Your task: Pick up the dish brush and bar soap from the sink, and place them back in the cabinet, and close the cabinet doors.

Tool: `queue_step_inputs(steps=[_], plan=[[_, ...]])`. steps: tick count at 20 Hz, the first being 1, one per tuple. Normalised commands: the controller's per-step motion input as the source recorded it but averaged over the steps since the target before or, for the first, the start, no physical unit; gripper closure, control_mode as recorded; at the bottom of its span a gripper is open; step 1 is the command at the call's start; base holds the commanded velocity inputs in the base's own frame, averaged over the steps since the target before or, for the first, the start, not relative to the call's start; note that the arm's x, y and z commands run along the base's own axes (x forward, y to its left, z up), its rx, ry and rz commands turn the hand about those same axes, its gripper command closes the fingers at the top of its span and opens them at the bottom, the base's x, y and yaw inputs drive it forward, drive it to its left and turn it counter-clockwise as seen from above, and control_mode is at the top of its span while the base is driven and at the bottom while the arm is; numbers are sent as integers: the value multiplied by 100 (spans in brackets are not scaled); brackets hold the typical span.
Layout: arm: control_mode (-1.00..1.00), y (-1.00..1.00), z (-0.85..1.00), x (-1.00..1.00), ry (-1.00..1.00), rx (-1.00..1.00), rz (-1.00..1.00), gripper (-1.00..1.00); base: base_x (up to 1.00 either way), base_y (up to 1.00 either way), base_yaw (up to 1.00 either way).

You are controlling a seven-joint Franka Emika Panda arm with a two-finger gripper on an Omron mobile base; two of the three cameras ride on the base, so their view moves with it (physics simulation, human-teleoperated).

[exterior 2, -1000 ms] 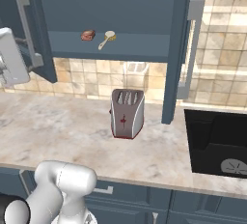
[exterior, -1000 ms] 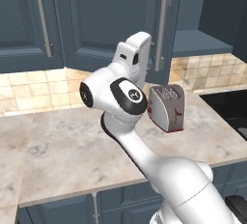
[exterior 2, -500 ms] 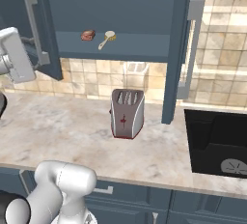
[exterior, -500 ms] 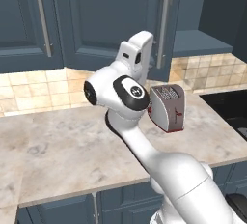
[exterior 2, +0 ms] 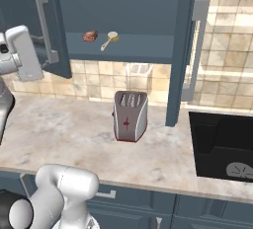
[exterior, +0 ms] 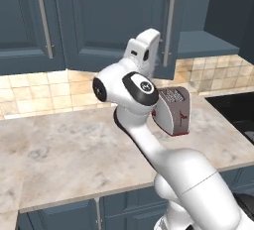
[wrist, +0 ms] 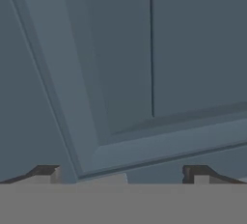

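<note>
Bar soap (exterior 2: 90, 36) and dish brush (exterior 2: 110, 39) are seen lying side by side on the cabinet (exterior 2: 123, 50) shelf, so only the doors are judged left. The gripper (wrist: 120, 175) is held up against the outer face of the left cabinet door (exterior 2: 53, 25), tips spread wide with nothing between them. The door's free edge lies toward the toaster (exterior 2: 130, 116) side of the hand; its long axis is vertical. The right door (exterior 2: 183, 50) stands open too.

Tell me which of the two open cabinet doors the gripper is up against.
The left door, beside the gripper. The right door hangs open by the sink, away from it.
</note>
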Motion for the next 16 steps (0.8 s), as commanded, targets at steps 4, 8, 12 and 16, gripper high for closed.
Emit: queue_step_inputs(steps=[4,8,12,16], plan=[[-100,-20,-1,55,0,4,13,-100,0,0,0],[-100,-22,-1,46,0,3,16,-100,0,0,0],[-100,-15,-2,46,0,2,17,-100,0,0,0],[-100,-9,0,45,1,1,16,-100,0,0,0]])
